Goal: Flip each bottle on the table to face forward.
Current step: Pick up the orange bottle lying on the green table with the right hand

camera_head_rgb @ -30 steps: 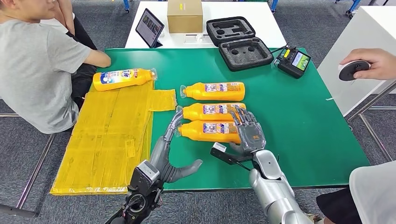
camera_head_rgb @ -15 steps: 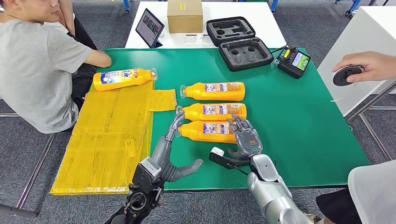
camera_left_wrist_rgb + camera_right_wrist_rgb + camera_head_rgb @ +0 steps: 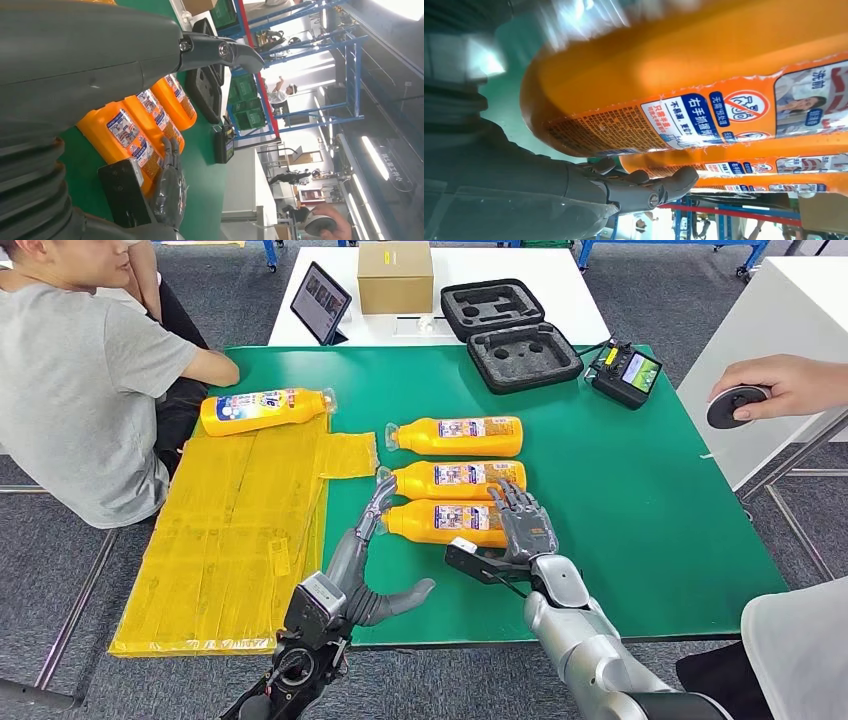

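Three orange bottles lie side by side mid-table, caps to the left, small-print labels up: far [image 3: 455, 436], middle [image 3: 455, 479], near [image 3: 440, 521]. A fourth bottle [image 3: 262, 409] lies at the back of the yellow sheet [image 3: 230, 530]. My right hand [image 3: 522, 528] rests with spread fingers on the near bottle's base end; in the right wrist view its fingers [image 3: 644, 187] lie along that bottle [image 3: 684, 90]. My left hand [image 3: 362, 545] is open, with long fingers reaching up to the near bottle's neck and the thumb held apart. The left wrist view shows the bottles [image 3: 125, 132] and my right hand [image 3: 167, 185].
A black foam case [image 3: 510, 335], a controller [image 3: 625, 372], a tablet [image 3: 320, 300] and a cardboard box [image 3: 396, 275] stand at the back. One person sits at the left edge [image 3: 80, 380]. Another person's hand [image 3: 790, 385] holds a round object at the right.
My right hand has drawn back from over the middle bottle and now sits on the near bottle's base end. The left hand has hardly moved. The person's hand on the right shifted slightly.
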You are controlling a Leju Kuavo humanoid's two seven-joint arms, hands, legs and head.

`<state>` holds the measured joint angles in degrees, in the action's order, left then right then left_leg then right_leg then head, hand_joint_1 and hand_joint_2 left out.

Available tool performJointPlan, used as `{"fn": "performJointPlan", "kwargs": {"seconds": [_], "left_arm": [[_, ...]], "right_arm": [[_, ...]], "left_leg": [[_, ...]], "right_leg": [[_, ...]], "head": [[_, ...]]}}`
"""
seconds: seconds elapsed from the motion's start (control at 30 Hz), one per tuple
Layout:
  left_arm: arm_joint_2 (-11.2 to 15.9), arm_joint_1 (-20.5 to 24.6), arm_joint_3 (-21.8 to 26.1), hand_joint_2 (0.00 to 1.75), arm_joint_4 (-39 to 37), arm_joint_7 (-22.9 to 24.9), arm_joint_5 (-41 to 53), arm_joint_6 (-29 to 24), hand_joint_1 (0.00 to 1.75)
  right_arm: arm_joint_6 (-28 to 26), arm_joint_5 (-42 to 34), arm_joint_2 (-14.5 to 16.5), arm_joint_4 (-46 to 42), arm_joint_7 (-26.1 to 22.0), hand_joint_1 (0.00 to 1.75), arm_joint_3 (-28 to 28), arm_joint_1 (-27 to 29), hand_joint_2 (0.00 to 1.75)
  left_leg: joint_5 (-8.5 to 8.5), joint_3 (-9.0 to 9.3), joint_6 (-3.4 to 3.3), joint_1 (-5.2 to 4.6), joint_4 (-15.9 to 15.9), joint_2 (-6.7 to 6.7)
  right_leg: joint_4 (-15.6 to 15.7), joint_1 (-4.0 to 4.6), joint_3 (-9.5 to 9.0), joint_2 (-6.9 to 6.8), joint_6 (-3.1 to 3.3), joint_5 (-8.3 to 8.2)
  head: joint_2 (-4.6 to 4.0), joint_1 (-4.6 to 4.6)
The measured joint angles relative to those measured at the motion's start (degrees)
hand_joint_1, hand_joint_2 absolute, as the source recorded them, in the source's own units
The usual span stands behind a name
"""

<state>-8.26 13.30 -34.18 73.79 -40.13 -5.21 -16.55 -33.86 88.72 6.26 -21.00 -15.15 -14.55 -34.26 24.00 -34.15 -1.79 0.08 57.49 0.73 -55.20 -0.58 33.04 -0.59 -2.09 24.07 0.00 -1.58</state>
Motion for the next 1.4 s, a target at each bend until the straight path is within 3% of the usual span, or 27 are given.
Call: {"fn": "performJointPlan", "kwargs": {"seconds": [0.23, 0.37, 0.43, 0.8, 1.17, 1.4], "left_arm": [[-0.07, 0.03, 0.0, 1.75, -0.04, 0.0, -0.02, 0.02, 0.0], [-0.09, 0.11, -0.01, 1.75, -0.09, 0.0, -0.02, 0.1, 0.0], [-0.13, 0.29, -0.02, 1.75, -0.18, 0.0, -0.04, 0.21, 0.0], [-0.53, 1.4, -0.04, 1.75, -0.79, 0.0, -0.38, -0.51, 0.0], [-0.86, 1.38, -0.04, 1.75, -0.79, 0.0, -0.04, -1.09, 0.0], [-2.01, 0.46, 1.25, 1.75, 0.35, -0.01, -1.04, -6.26, 0.0]], "right_arm": [[0.14, 0.39, -0.01, 0.61, 0.13, 0.03, 0.19, -0.46, 1.75], [0.86, 0.26, -0.01, 0.87, -0.05, 1.57, 0.31, -0.53, 1.75], [1.77, -0.1, -0.01, 1.03, -0.33, 1.72, 0.4, -0.53, 1.75], [2.54, -2.32, -0.11, 1.22, -2.19, 1.75, 1.26, -0.89, 1.75], [2.48, -8.45, -0.05, 1.25, -7.5, 1.75, 1.17, -0.2, 1.75], [15.19, -27.7, 0.39, 1.23, -20.39, 1.75, -4.22, -0.07, 1.75]], "left_leg": [[-0.05, 0.04, 0.0, 0.0, 0.0, 0.0], [-0.05, 0.06, 0.0, 0.0, 0.0, 0.0], [-0.06, 0.05, 0.0, 0.0, 0.0, 0.0], [-0.07, 0.03, -0.01, 0.0, 0.0, -0.01], [-0.07, 0.02, 0.0, 0.0, 0.0, -0.01], [-0.05, 0.05, 0.01, 0.0, 0.0, 0.03]], "right_leg": [[0.0, 0.0, -0.04, 0.0, -0.02, -0.03], [0.0, 0.0, -0.05, 0.0, -0.02, -0.03], [0.0, 0.0, -0.06, 0.0, -0.02, -0.03], [0.0, 0.0, -0.05, -0.01, -0.03, -0.03], [0.0, 0.0, -0.03, -0.01, -0.03, -0.03], [0.0, 0.0, -0.05, 0.09, -0.03, -0.04]], "head": [[0.0, 0.01], [0.0, -0.01], [0.0, -0.01], [0.0, -0.01], [0.0, 0.0], [0.0, -0.01]]}}
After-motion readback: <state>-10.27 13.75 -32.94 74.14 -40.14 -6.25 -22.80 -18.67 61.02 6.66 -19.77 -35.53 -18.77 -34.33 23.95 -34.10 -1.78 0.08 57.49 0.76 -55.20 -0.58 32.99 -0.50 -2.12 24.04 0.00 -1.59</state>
